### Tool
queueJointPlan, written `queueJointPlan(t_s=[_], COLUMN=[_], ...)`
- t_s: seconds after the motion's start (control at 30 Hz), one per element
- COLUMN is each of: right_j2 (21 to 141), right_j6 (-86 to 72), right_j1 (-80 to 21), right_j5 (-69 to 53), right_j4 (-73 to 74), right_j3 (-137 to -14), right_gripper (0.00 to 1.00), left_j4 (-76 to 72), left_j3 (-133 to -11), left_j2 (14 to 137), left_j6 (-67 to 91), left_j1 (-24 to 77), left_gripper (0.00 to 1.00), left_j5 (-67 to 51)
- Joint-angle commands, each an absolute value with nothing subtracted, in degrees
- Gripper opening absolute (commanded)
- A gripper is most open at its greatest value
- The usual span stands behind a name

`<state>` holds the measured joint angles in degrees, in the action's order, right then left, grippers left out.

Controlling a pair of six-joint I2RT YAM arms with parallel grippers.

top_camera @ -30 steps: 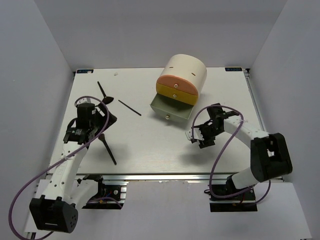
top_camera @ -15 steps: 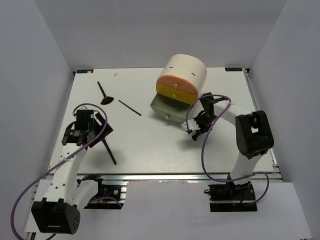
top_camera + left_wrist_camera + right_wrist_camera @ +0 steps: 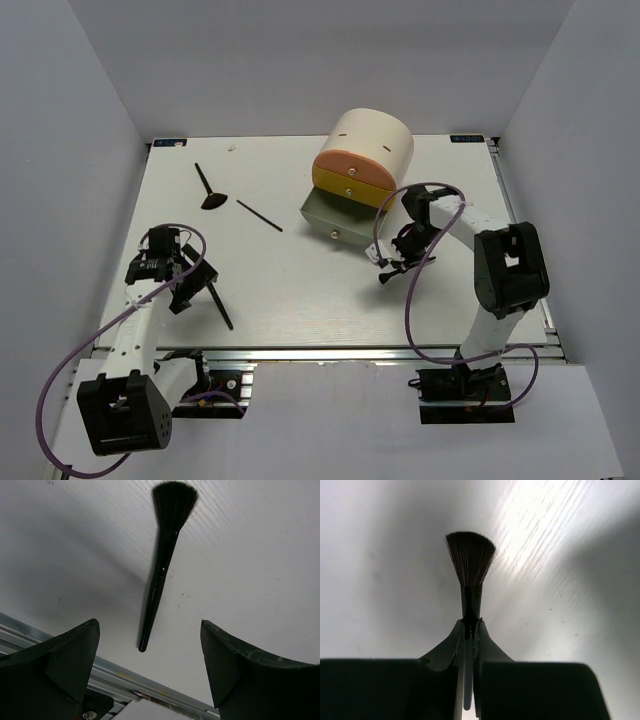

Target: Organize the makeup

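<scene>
In the right wrist view my right gripper (image 3: 470, 626) is shut on the handle of a thin black brush (image 3: 470, 555), whose brown fan of bristles sticks out ahead of the fingertips over the white table. From above, that gripper (image 3: 388, 268) sits just in front of the open green drawer (image 3: 343, 217). My left gripper (image 3: 148, 625) stands open with nothing between its fingers. A black powder brush (image 3: 160, 570) lies flat on the table just ahead of it, bristles pointing away. From above, the left gripper (image 3: 188, 285) is beside this brush (image 3: 220, 305).
The cream cylindrical drawer unit (image 3: 365, 150) stands at the back centre, pink and yellow fronts shut. A fan-headed black brush (image 3: 208, 190) and a thin black stick-like brush (image 3: 259, 215) lie at the back left. The table's near metal rail (image 3: 75, 645) runs close to the left gripper.
My right gripper has closed on the brush and shifted slightly toward the drawer. The left arm has drawn back toward the near-left edge, staying open.
</scene>
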<state>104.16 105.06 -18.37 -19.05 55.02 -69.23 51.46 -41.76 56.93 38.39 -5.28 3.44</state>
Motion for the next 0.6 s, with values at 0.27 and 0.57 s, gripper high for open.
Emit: queueJointPlan(t_s=[0.27,0.57], right_j2=[84.58,94.12], right_j6=[47.75,16.00], right_j1=[-28.81,-33.75], right_j5=[-47.39,-11.70], right_j4=[38.34,-0.09], right_j3=[-84.13,-81.29], right_gripper=[0.00,0.00], left_j4=[47.91,46.41], left_j3=[-36.66,-35.51], left_j2=[56.43,56.25], left_j6=[39.72,39.99], left_j1=[-6.24,-6.24], left_gripper=[0.91,0.90], left_j5=[0.09,-2.20])
